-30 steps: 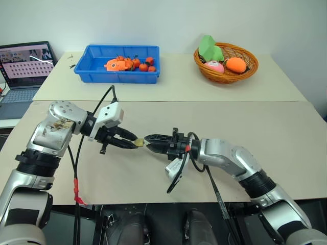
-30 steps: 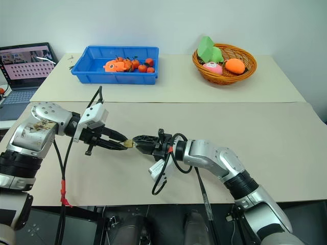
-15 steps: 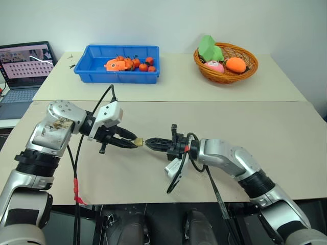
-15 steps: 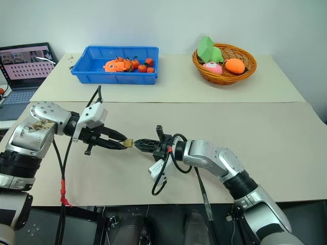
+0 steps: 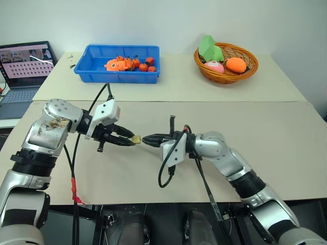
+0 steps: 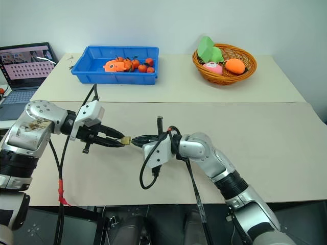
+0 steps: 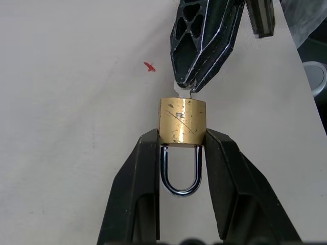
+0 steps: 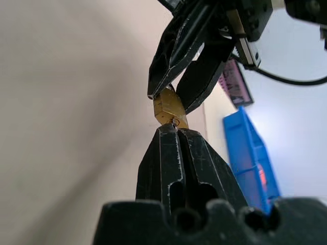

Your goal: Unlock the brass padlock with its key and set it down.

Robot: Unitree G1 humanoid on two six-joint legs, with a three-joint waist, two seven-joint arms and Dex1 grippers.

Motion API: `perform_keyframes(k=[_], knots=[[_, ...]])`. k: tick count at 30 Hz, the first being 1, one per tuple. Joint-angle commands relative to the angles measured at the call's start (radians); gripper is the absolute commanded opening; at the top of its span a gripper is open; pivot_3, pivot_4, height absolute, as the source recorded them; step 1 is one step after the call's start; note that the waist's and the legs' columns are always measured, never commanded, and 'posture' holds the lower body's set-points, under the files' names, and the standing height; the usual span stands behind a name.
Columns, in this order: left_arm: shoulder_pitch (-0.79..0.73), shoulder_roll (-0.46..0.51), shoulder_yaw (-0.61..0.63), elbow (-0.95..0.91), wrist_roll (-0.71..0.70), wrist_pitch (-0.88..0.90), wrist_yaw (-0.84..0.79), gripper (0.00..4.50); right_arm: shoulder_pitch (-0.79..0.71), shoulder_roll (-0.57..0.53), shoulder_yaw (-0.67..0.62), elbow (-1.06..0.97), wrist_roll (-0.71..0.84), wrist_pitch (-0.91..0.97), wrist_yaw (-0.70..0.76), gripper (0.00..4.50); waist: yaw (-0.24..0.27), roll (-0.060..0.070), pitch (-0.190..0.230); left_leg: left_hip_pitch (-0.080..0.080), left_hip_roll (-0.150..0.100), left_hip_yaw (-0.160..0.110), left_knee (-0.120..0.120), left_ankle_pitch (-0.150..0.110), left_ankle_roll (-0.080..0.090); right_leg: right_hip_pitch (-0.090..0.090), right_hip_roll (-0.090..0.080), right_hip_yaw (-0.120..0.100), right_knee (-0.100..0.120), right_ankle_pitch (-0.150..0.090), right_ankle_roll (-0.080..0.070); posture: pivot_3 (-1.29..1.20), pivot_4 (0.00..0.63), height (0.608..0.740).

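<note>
**Q:** Hand positions first: how do the two stand?

**A:** Left hand (image 7: 181,153), two black fingers, is clamped on the small brass padlock (image 7: 182,120), gripping the golden-yellow body by its two side faces. Its thin silvery shackle loop (image 7: 181,176) lies back between the fingers and appears seated in the body. Right hand (image 5: 146,140) meets it tip to tip from the opposite side, its fingers pressed together. In the left wrist view a small silvery piece (image 7: 181,91), apparently the key's head, sits pinched at those tips, touching the face of the padlock opposite the shackle.

**Q:** Where is the padlock relative to the desk?

**A:** It is held in the air above the near beige desk (image 5: 286,148), between the two hands, roughly midway across the desk's width. A tiny red speck (image 7: 149,67) lies on the desk surface close by.

**Q:** What occupies the background?

**A:** On the far desk stand a blue rectangular plastic bin (image 5: 94,64) holding small orange and red items, and a round woven wicker basket (image 5: 248,71) holding a green angular object, a pink one and an orange one. An open laptop (image 5: 24,69) sits at the far left. Black cables (image 5: 166,173) hang from both wrists.
</note>
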Motion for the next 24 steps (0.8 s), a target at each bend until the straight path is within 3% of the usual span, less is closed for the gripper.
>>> perform_keyframes(k=[1,24], knots=[[-0.006,0.003,0.016,-0.035,-0.015,0.000,-0.003,0.77,-0.019,0.021,-0.030,-0.078,0.082,0.084,0.038,0.08,0.000,0.000,0.000,0.000,0.000,0.000,0.000,0.000,0.000,0.000,0.000,0.000,0.000,0.000,0.000,0.00,0.150,0.664],[-0.002,0.005,0.018,-0.038,-0.014,0.005,-0.003,0.77,0.010,0.074,-0.067,-0.227,0.287,0.561,0.123,0.08,0.001,0.000,0.000,0.000,0.000,0.000,0.000,0.000,0.000,0.000,0.000,-0.001,-0.001,0.000,0.000,0.00,0.150,0.664]])
